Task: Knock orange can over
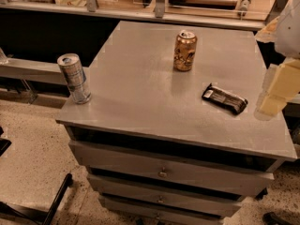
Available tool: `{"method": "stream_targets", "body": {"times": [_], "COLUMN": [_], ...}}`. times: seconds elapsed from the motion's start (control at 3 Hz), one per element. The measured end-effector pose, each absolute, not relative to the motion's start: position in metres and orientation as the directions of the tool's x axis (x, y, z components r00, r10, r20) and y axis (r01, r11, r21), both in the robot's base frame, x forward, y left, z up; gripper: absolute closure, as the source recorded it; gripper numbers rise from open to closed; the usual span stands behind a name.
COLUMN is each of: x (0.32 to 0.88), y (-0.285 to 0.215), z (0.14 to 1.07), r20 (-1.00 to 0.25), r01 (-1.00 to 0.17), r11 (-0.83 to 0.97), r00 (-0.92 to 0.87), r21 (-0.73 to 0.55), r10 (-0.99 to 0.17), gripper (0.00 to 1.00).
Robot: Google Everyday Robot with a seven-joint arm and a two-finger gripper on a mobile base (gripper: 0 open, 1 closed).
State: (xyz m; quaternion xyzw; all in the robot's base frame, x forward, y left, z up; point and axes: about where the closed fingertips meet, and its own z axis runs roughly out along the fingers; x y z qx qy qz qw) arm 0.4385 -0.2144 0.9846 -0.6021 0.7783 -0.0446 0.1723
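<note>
Standing on its base at the left near corner of the grey cabinet top (140,97) is a tall, slim silver-blue can (75,78). Right of it and farther back, a little right of the top's middle, the orange can (184,50) is upright as well: its long axis runs vertical, its silver top faces up, its base rests flat on the surface, and pale and dark label markings face the near side. Right again and nearer, a flat black packet (224,99) lies on the top, its length slanting from far left to near right. At the right edge the pale yellow gripper (274,95) hangs by the top's right side, near the packet and well apart from the orange can; whether it is wide or narrow I cannot tell
</note>
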Motion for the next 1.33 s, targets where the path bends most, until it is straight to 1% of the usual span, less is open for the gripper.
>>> {"method": "stream_targets", "body": {"times": [0.67, 1.0, 1.33], "x": [0.447, 0.479, 0.528], "y": [-0.217, -0.231, -0.251], "z": [0.985, 0.984, 0.988], "r20": [-0.218, -0.256, -0.332], "r01": [-0.914, -0.895, -0.871], "r11": [0.289, 0.340, 0.381], "r00": [-0.232, -0.270, -0.276], "r21": [-0.284, -0.290, -0.311], "r10": [-0.948, -0.928, -0.902], "gripper": [0.00, 0.00, 0.00]}}
